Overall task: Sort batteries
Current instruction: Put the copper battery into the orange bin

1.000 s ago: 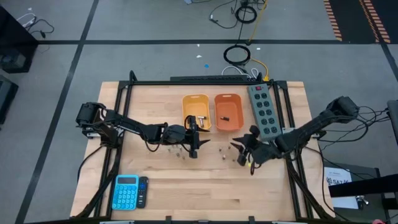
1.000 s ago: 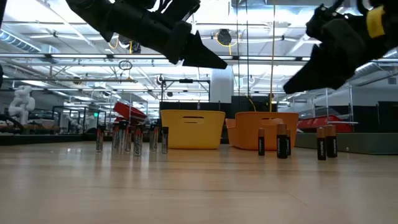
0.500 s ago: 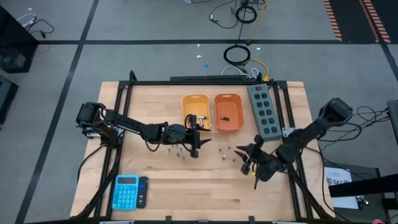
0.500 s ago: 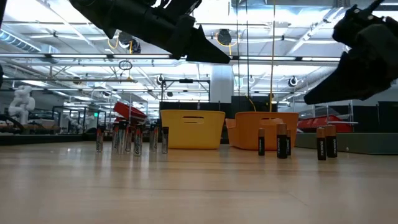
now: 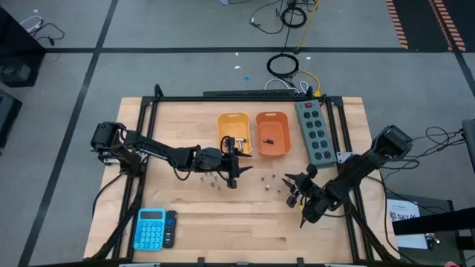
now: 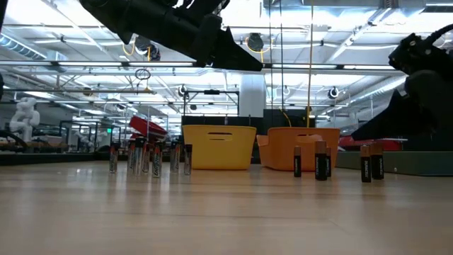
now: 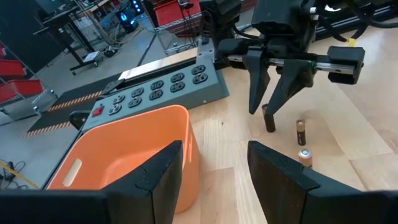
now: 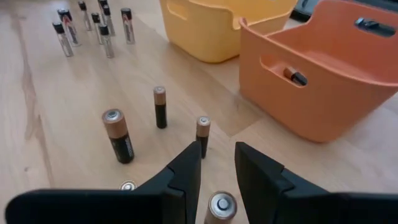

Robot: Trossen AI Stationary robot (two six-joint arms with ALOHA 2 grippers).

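Both tools gape empty; orange bin (image 8: 323,81) holds one battery (image 8: 293,76), yellow bin (image 5: 233,134) a few.

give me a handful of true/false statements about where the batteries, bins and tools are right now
1. A battery lies inside the orange bin. True: one battery rests on its floor.
2. The copper-topped batteries near the right tool lie flat on the table. False: they stand upright.
3. The right tool is clamped on a battery. False: its fingers stand apart, over a battery, holding nothing.
4. The left tool is open and empty near the orange bin. True.
5. The blue calculator sits between the two bins. False: it lies at the table's near left, away from the yellow bin.
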